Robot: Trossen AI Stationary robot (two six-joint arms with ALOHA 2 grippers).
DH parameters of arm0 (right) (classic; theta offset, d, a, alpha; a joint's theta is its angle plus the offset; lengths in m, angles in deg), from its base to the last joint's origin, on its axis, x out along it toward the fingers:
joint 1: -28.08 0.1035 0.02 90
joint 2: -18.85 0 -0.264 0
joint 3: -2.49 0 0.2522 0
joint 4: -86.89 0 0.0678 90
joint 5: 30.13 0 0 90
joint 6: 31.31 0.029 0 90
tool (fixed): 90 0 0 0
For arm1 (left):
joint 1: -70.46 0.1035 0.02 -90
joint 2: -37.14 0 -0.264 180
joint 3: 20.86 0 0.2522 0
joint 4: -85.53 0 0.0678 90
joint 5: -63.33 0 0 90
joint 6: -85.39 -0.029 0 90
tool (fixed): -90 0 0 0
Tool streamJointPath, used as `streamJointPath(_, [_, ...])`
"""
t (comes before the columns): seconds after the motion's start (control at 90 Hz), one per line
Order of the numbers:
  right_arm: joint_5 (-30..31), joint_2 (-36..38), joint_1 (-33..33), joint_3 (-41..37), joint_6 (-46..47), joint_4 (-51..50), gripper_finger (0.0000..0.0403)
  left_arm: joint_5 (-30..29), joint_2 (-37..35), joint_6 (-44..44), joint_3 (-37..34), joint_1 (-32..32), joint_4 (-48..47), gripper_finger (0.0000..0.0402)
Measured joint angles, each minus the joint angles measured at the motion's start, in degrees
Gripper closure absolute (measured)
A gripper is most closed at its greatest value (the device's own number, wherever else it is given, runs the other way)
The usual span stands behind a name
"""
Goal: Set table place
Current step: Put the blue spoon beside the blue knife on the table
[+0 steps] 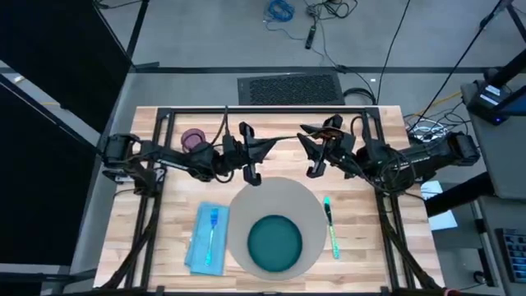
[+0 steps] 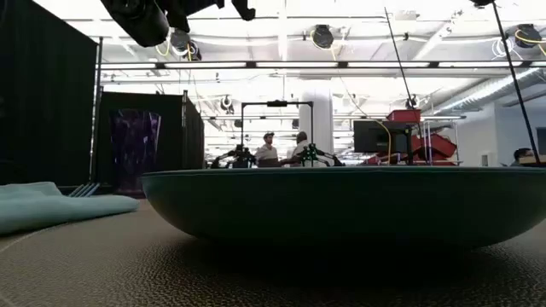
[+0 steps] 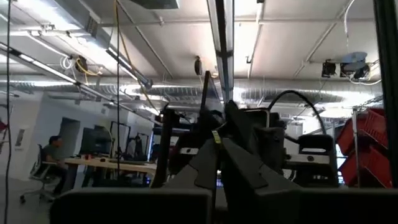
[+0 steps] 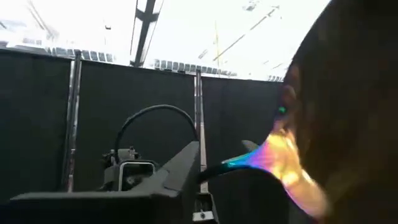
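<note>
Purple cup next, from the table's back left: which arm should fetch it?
Left, probably. The purple cup stands right beside the left arm, just behind the left gripper. The right gripper hangs on the far side, farther off.

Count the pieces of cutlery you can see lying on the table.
2. A blue fork lies on the light blue napkin, left of the grey placemat. A green utensil lies right of the placemat. Others may be hidden under the arms.

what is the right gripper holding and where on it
The right gripper grips an iridescent utensil, apparently a spoon; its bowl end sticks out, but the exact grip point cannot be told. The left gripper holds its handle end.
</note>
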Motion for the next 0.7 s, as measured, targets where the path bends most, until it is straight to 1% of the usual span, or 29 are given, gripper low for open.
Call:
streamJointPath(0.044, [0.63,0.04,-0.04,-0.13,-0.36,-0.88,0.0376,-0.28,0.13,-0.19,-0.04,-0.03,-0.19,0.0402])
streamJointPath(0.1, [0.01,0.30,-0.02,-0.11,-0.40,-1.68,0.0391,-0.73,0.17,-0.18,-0.17,-0.01,-0.26,0.0402])
streamJointPath(0.267, [-1.91,1.11,0.02,0.04,0.60,-4.59,0.0400,0.52,0.17,-0.22,-0.15,-0.02,-0.94,0.0402])
streamJointPath(0.489, [-1.68,1.11,-0.03,0.02,1.17,-5.09,0.0402,-1.32,-0.01,-0.54,-0.13,-0.04,-3.97,0.0397])
streamJointPath(0.589, [-1.68,1.01,-0.03,-0.02,1.17,-5.68,0.0402,-1.58,-0.01,-1.03,-0.11,0.03,-6.96,0.0371])
streamJointPath(0.7, [-1.21,0.89,-0.08,-0.13,1.15,-6.52,0.0402,-1.70,0.00,-0.58,-0.07,0.70,-9.66,0.0313])
